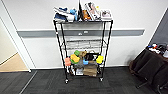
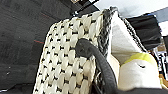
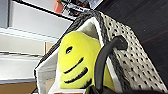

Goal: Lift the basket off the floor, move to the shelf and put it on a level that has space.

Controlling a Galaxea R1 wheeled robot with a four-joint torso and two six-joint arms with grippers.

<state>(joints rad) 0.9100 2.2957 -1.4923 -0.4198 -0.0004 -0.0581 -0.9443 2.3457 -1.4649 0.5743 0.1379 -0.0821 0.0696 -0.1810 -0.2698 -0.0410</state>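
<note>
The basket [image 2: 65, 62] is cream woven with a white cloth lining and a dark rim, and it looms close in both wrist views. My left gripper [image 2: 110, 90] holds its dark loop handle [image 2: 100, 62]; my right gripper [image 3: 98, 90] holds the other handle [image 3: 105, 57] of the basket [image 3: 132, 60]. A yellow plush toy [image 3: 75, 60] lies inside. The dark carpet floor [image 2: 22, 37] shows beyond it. The shelf [image 1: 83, 47], a black-poled wire rack, stands straight ahead against the wall. Its middle wire level [image 1: 83, 44] is bare.
The rack's top tier [image 1: 82, 13] is piled with books and other items. Colourful blocks [image 1: 75, 58] fill a lower tier, above a brown cardboard box [image 1: 90, 70]. Dark furniture [image 1: 150, 67] stands at the right. A doorway with a tan wooden floor [image 1: 11, 63] opens at the left.
</note>
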